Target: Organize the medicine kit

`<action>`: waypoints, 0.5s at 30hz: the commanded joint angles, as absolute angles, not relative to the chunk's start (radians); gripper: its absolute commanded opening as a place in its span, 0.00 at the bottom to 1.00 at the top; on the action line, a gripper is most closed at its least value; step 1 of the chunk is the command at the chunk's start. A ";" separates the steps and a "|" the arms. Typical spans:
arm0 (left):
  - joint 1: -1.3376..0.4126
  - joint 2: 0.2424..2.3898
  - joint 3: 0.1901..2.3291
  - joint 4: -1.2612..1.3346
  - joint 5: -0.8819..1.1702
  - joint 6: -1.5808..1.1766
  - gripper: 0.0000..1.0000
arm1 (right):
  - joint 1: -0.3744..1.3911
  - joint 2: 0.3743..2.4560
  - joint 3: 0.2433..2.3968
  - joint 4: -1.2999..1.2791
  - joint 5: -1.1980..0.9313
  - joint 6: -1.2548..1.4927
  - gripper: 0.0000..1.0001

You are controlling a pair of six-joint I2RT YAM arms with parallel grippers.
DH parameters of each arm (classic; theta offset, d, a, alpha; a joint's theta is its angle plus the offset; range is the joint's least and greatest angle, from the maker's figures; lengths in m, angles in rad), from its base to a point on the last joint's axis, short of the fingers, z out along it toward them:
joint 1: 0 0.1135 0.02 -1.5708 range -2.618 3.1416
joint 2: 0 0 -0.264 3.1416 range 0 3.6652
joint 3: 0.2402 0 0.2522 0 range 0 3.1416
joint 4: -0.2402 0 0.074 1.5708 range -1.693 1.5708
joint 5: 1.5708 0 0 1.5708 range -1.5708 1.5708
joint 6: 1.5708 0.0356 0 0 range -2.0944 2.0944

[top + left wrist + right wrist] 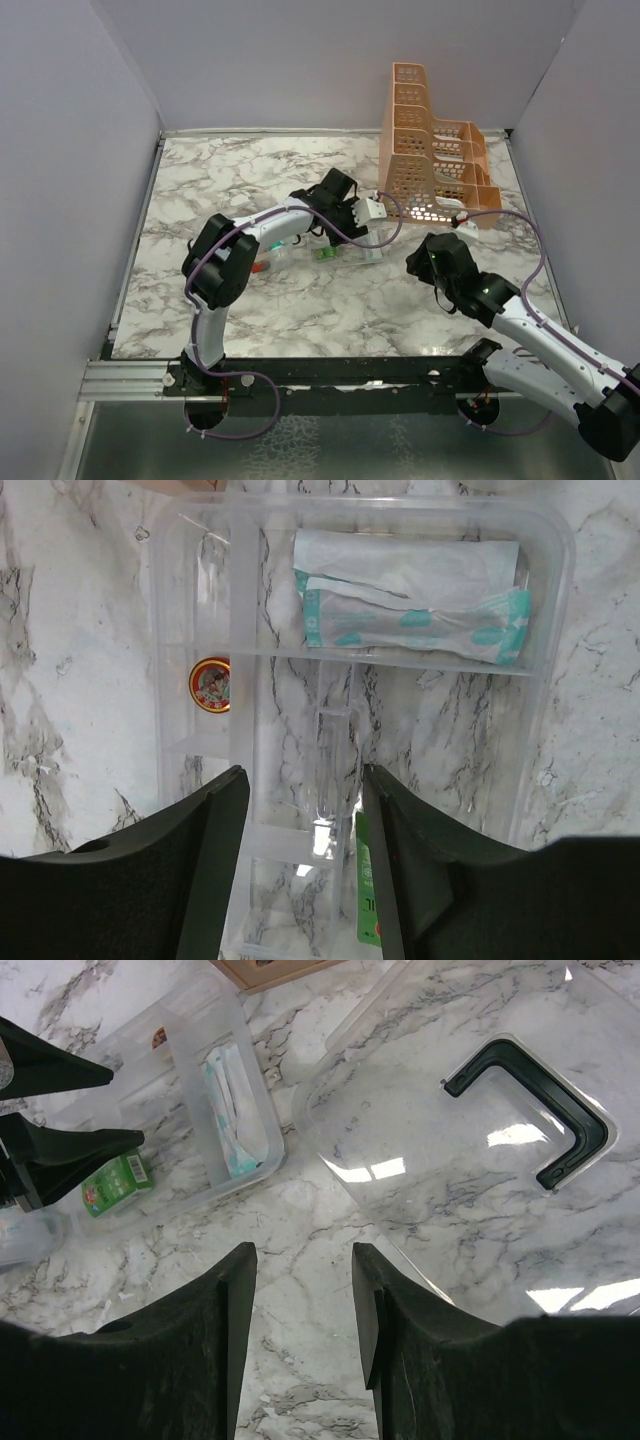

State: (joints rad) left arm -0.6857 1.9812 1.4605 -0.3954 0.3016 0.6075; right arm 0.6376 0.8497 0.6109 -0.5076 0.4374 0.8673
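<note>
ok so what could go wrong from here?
1. The left claw straddles a clear strip inside the kit tray; closing may clamp the tray itself and drag it.
2. The green packet lies beside one finger and may get pinched.
3. The clear kit lid lies loose near the right claw, easy to knock.

Clear medicine kit [450,730], black handle [555,1095]; orange perforated rack [430,160], grey-veined marble table [250,170]

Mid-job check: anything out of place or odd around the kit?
The lid lies flat on the table beside the tray, handle up, not fitted. In the tray's end compartment, two packets overlap askew. Nothing looks spilled or broken.
</note>
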 commanded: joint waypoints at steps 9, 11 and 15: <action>-0.692 2.061 1.515 -0.406 0.255 0.593 0.50 | 0.637 0.848 0.592 -0.484 0.446 0.857 0.44; -0.692 2.071 1.520 -0.406 0.235 0.602 0.47 | 0.637 0.853 0.592 -0.478 0.433 0.846 0.44; -0.691 2.094 1.542 -0.415 0.213 0.623 0.43 | 0.637 0.854 0.598 -0.468 0.400 0.825 0.43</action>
State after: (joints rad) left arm -0.6888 2.0617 1.4971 -0.3988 0.2569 0.5999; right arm 0.6376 0.8520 0.5987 -0.4992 0.4278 0.8509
